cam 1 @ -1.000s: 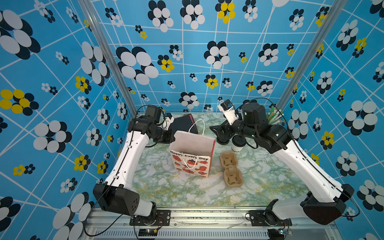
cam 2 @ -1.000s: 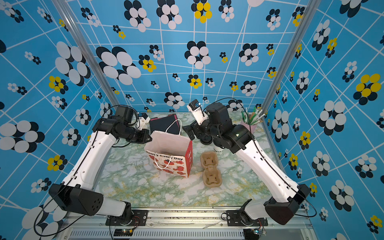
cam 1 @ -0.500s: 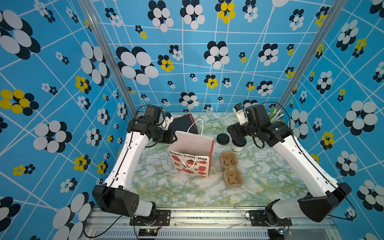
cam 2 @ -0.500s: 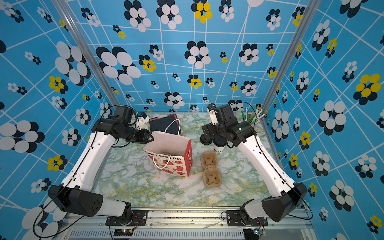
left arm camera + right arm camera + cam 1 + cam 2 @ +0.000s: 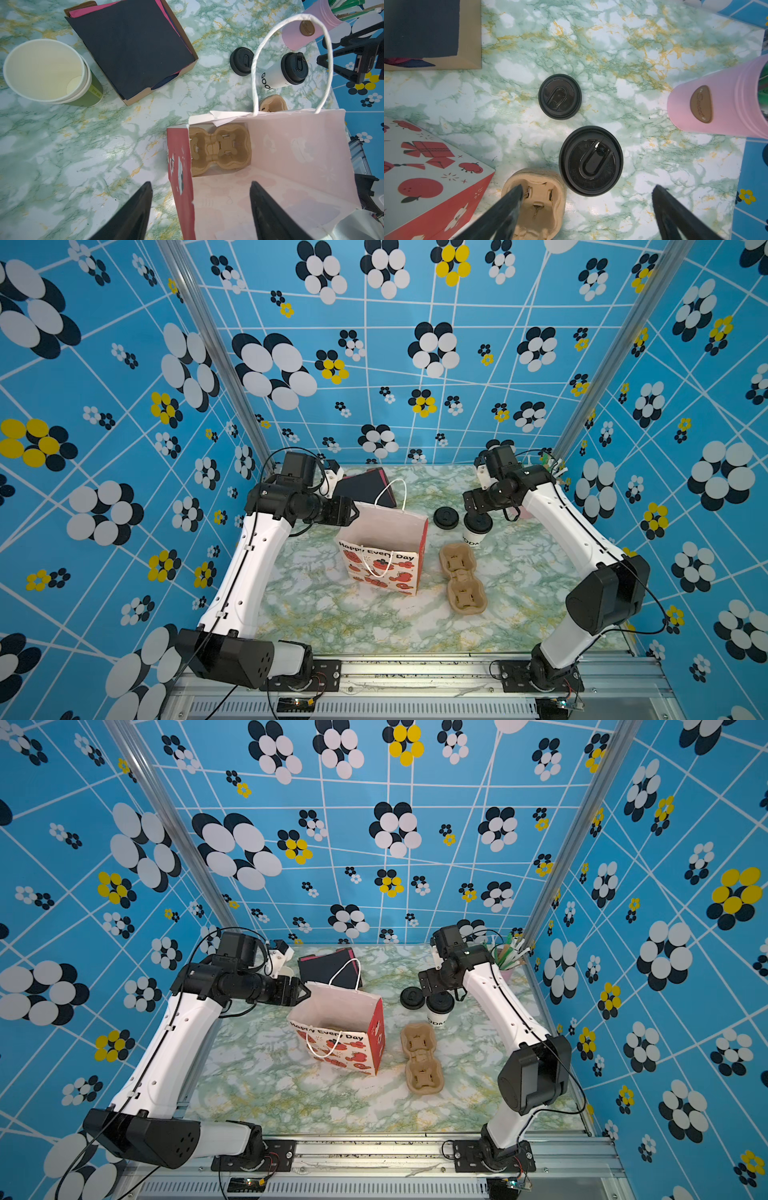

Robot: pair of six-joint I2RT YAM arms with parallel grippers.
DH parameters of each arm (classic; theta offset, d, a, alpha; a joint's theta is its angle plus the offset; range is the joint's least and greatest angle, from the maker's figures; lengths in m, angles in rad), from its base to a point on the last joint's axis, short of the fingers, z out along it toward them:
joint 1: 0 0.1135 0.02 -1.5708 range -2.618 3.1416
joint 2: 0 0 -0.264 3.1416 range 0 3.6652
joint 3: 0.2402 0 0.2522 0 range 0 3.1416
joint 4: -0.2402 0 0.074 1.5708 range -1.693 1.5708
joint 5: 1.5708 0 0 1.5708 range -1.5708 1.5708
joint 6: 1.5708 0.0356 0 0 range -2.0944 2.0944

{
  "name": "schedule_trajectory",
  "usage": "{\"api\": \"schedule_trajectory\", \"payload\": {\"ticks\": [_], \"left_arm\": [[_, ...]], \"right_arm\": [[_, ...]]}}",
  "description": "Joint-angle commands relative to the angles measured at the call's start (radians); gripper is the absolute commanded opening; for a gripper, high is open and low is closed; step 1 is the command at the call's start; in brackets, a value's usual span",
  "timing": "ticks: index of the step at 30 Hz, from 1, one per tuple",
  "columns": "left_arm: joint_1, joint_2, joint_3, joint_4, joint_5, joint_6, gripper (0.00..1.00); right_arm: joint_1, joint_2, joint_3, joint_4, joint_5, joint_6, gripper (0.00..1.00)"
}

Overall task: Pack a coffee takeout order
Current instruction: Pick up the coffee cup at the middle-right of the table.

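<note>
The white paper cup (image 5: 473, 536) (image 5: 590, 160) with dark lettering stands upright with a black lid on it. A second round black lid (image 5: 446, 517) (image 5: 559, 96) lies loose on the table beside it. My right gripper (image 5: 587, 187) (image 5: 430, 986) hangs open above the cup, touching nothing. The black napkin (image 5: 128, 49) (image 5: 330, 969) tops a stack in a cardboard box at the back. My left gripper (image 5: 200, 185) (image 5: 351, 512) is open at the paper bag (image 5: 386, 556), its fingers either side of the bag's red side wall without pinching it.
A brown cup carrier (image 5: 220, 147) lies in the bottom of the bag. Another carrier (image 5: 461, 576) lies on the marble table to the bag's right. Stacked green cups (image 5: 47, 70) stand at the back left, a pink holder (image 5: 716, 104) with stirrers at the back right.
My left gripper has opened wide at the bag's rim. The right arm has drawn back from the table's middle towards the right and now hangs over the lidded cup.
</note>
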Motion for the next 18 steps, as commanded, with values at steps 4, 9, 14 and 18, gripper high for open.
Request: {"api": "schedule_trajectory", "payload": {"ticks": [4,9,14,18], "left_arm": [[0.011,-0.024,-0.033,0.031,-0.001,0.008,0.84],[0.011,-0.032,-0.045,0.046,-0.003,0.007,0.91],[0.011,-0.034,-0.053,0.051,-0.005,0.008,0.94],[0.011,-0.036,-0.056,0.049,-0.006,0.007,0.95]], "right_arm": [[-0.027,0.065,0.043,-0.053,-0.056,-0.011,0.99],[-0.043,0.109,0.063,-0.08,-0.066,-0.02,0.97],[-0.051,0.135,0.057,-0.081,-0.081,-0.026,0.93],[-0.051,0.153,0.055,-0.085,-0.079,-0.033,0.92]]}}
